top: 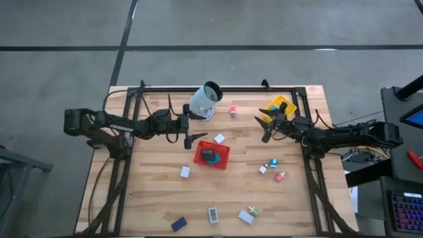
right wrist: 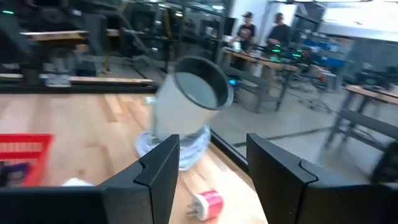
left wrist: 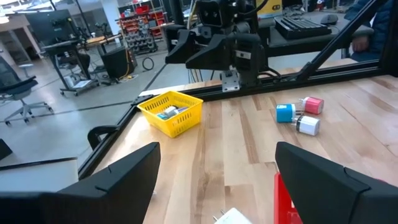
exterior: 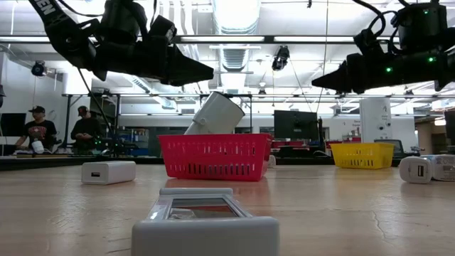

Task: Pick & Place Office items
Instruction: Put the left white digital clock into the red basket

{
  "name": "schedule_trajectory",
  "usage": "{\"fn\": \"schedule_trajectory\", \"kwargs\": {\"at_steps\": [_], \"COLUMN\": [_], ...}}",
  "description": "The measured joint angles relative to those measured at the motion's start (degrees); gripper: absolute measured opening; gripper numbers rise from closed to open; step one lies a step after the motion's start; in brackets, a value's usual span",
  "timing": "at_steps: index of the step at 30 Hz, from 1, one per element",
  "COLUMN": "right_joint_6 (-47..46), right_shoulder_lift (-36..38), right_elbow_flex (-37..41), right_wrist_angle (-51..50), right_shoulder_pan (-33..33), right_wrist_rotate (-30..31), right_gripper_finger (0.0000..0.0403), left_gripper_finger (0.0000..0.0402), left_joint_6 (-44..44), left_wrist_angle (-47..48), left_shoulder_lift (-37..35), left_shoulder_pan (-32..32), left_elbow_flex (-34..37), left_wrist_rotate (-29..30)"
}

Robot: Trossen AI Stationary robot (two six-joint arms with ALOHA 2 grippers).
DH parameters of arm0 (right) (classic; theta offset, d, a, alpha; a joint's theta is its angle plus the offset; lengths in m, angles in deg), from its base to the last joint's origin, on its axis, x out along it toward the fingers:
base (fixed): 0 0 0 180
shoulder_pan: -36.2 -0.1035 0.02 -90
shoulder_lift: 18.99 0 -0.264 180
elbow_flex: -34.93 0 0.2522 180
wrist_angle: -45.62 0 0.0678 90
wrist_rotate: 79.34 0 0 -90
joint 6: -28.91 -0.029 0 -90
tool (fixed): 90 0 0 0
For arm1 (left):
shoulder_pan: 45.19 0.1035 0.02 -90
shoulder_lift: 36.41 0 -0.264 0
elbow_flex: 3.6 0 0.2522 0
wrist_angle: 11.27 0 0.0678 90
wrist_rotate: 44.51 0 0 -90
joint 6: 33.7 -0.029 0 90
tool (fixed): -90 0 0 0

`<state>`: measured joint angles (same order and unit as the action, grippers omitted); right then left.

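Small office items lie scattered on the wooden table: a white block [top: 219, 138], another white one [top: 185, 172], a pink-red one [top: 233, 110], a teal, white and pink cluster [top: 272, 169], and a dark blue block [top: 178, 224], a grey flat piece [top: 213, 215] and a white-and-green pair [top: 249, 215] near the front edge. My left gripper [top: 193, 127] hovers open, left of the red mesh tray [top: 212, 155]. My right gripper [top: 262, 128] hovers open beside the yellow mesh tray [top: 280, 108]. Neither has anything between its fingers [left wrist: 124, 180] [right wrist: 155, 168].
A large pale cup [top: 206, 100] stands tilted near the far edge. The red tray holds dark items; the yellow tray [left wrist: 171, 112] holds a few small ones. Black frame rails run along the table's left, right and far sides. People stand in the room beyond.
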<state>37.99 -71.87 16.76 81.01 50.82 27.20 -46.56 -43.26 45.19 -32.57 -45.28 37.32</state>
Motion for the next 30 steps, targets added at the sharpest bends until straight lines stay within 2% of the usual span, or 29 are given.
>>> {"fn": "schedule_trajectory", "kwargs": {"at_steps": [11,17,25,30], "right_joint_6": [-0.67,-1.25,-1.38,-1.38], "right_shoulder_lift": [0.00,-0.02,-0.09,-0.09], "right_elbow_flex": [0.02,0.02,0.02,0.02], "right_wrist_angle": [1.71,2.66,2.51,2.52], "right_shoulder_pan": [0.00,0.00,-0.01,0.00], "right_wrist_rotate": [-16.59,-19.66,-19.78,-19.78], "right_gripper_finger": [0.0178,0.0178,0.0178,0.0178], "left_gripper_finger": [0.0324,0.0324,0.0324,0.0324], "left_joint_6": [0.13,0.56,0.79,1.36], "left_wrist_angle": [0.43,0.43,0.56,1.42], "left_shoulder_lift": [0.00,0.00,0.00,0.00], "left_shoulder_pan": [-0.02,-0.02,-0.04,-0.14], "left_elbow_flex": [0.00,0.00,0.00,0.00], "left_wrist_rotate": [-4.29,-5.00,-5.23,-9.53]}}
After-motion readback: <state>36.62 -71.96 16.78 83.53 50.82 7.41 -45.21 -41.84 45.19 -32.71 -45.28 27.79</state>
